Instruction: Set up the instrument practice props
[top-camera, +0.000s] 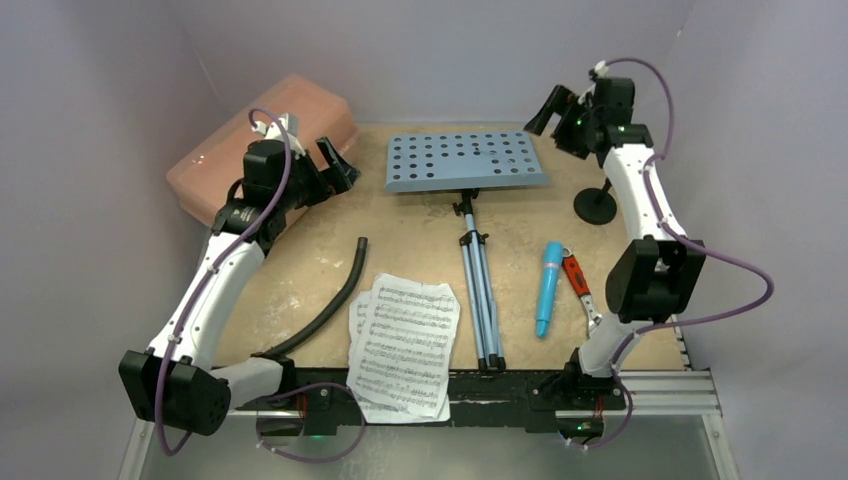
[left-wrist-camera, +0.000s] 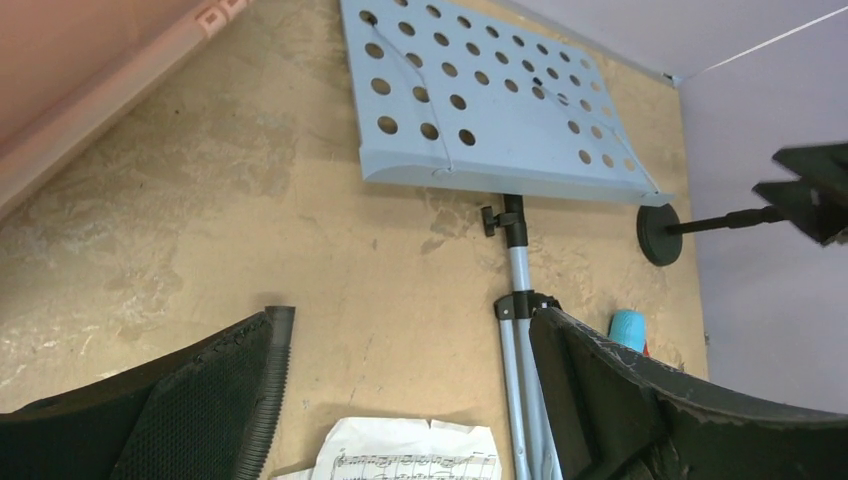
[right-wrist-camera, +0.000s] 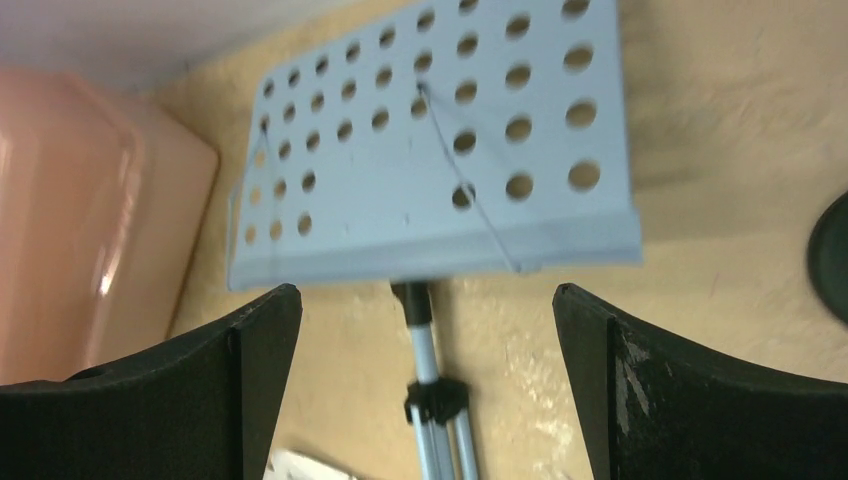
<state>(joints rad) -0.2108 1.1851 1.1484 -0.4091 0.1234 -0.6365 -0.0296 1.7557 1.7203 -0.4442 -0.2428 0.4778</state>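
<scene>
Top external view: the light-blue music stand (top-camera: 467, 162) is lying flat on the worktop (top-camera: 300, 250). Its long axis is running far to near, with the perforated desk at the far end and the folded tripod legs pointing toward the arm bases. The two sheet-music pages (top-camera: 405, 345) are lying overlapped just left of the legs, overhanging the near rail. The turquoise microphone (top-camera: 548, 288) is lying right of the legs, its long axis running near to far with a slight tilt. The mic stand (top-camera: 596, 205) is sitting on its round base at the far right. The left end effector (top-camera: 340, 165) is hovering just left of the desk with its fingers spread and gripping nothing. The right end effector (top-camera: 553, 118) is hovering beyond the desk's far right corner, likewise spread wide and empty. In both wrist views the desk is lying ahead of the parted fingers.
</scene>
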